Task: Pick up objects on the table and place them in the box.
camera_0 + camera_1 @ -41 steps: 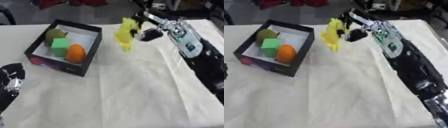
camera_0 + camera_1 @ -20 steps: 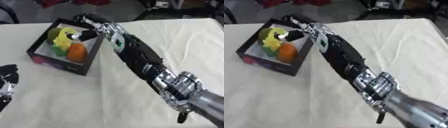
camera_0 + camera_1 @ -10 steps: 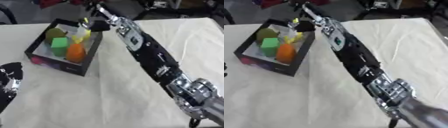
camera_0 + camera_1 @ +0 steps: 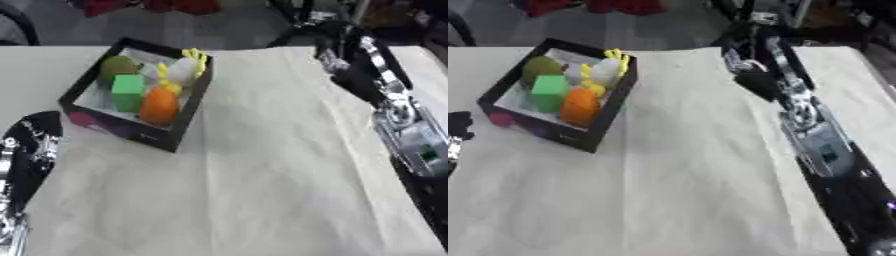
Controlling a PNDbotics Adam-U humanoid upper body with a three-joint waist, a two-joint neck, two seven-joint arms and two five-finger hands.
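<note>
box [image 4: 185, 117]: black walls, white floor, a magenta patch on the near outer wall
round thing [image 4: 117, 66]: olive green
cube [image 4: 128, 91]: bright green
oval thing [image 4: 158, 105]: orange
thing by the far wall [image 4: 181, 69]: yellow and white
cloth [image 4: 262, 190]: cream
left hand [image 4: 24, 150]: black with silver
right arm [image 4: 404, 130]: black and silver, small green patch
</note>
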